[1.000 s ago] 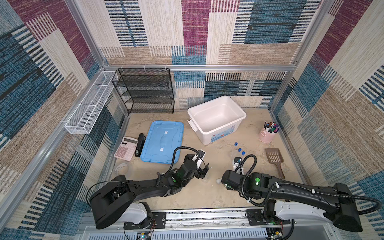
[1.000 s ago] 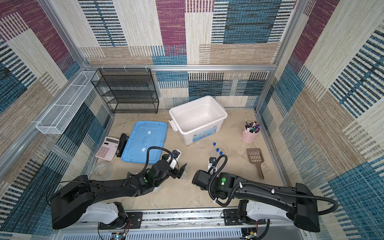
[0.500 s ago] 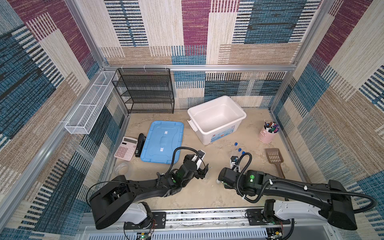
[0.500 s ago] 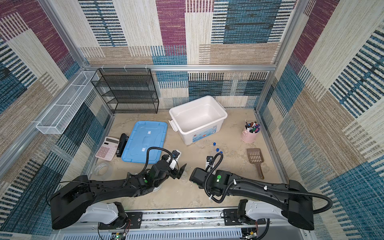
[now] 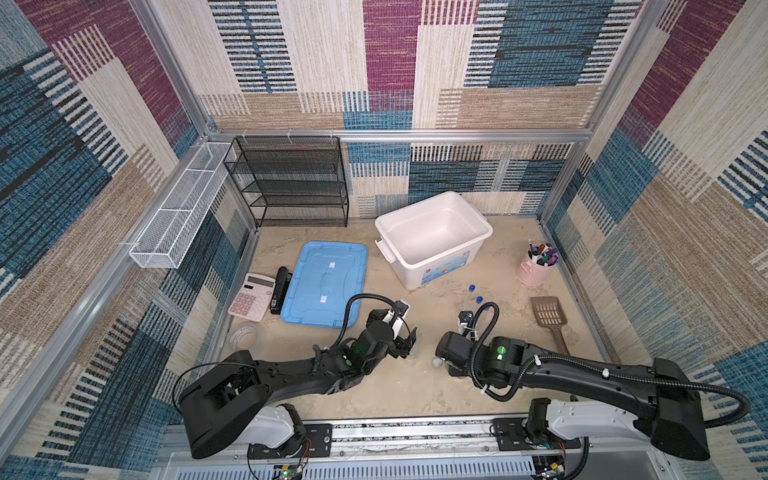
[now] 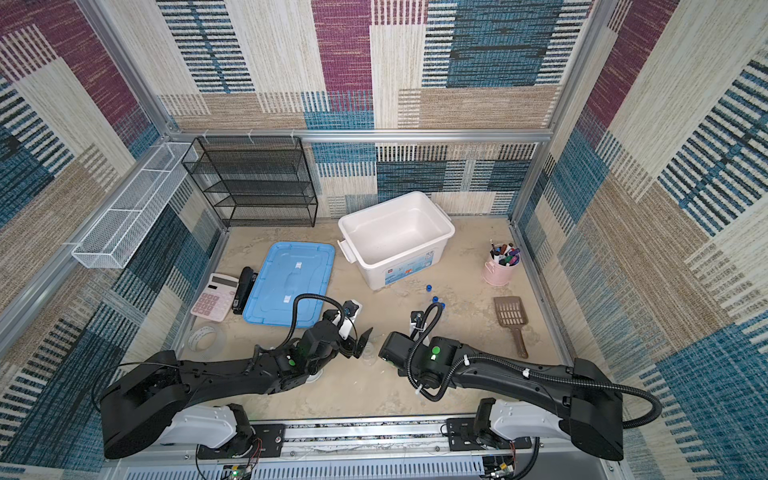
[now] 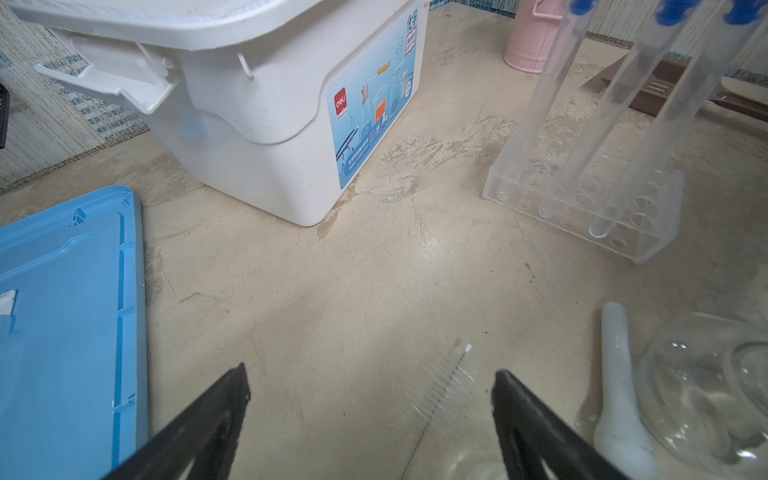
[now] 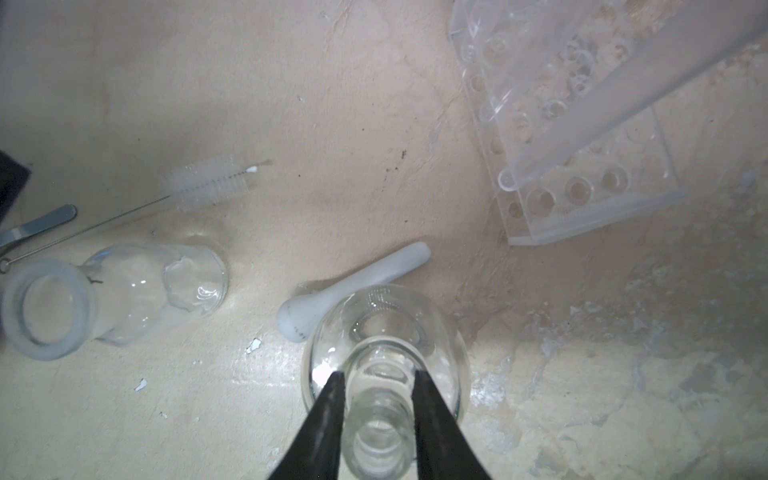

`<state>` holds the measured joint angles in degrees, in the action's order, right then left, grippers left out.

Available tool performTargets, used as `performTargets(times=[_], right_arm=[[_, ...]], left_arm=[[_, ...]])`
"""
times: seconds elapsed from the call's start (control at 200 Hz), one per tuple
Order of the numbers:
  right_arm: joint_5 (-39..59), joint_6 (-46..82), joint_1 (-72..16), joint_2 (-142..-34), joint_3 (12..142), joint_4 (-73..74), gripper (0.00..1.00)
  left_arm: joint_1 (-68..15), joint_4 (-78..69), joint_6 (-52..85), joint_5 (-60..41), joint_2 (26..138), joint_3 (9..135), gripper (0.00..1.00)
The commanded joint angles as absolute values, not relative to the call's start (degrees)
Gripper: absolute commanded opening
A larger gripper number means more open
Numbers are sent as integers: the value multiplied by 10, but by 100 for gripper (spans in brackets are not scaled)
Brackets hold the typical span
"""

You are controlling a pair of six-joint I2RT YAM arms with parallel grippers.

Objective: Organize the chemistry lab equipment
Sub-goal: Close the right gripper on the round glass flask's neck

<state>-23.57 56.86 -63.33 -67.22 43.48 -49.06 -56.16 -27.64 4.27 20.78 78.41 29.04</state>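
Round flask: set on the table, just beside a white pestle; its neck is clasped by the right hand. Left hand: spread wide, nothing held, poised over the wire brush. Conical flask: standing upright near the brush.

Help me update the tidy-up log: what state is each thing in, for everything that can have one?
white bin: open, empty, upright.
blue lid: off, lying flat beside the bin.
test tubes: capped, standing in the clear rack.
round flask: upright, gripped at its neck.
conical flask: upright.
left claw: open, empty.
right claw: shut on the round flask's neck.
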Motion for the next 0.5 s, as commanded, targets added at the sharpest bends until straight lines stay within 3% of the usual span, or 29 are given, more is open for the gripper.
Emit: performTargets(times=[0.0, 0.496], right_arm=[[-230, 559, -633, -678, 441, -494, 32], [-221, 551, -630, -681, 441, -493, 23]], left_arm=[[-562, -285, 50, 217, 783, 289, 93], [-562, -286, 49, 217, 784, 289, 93]])
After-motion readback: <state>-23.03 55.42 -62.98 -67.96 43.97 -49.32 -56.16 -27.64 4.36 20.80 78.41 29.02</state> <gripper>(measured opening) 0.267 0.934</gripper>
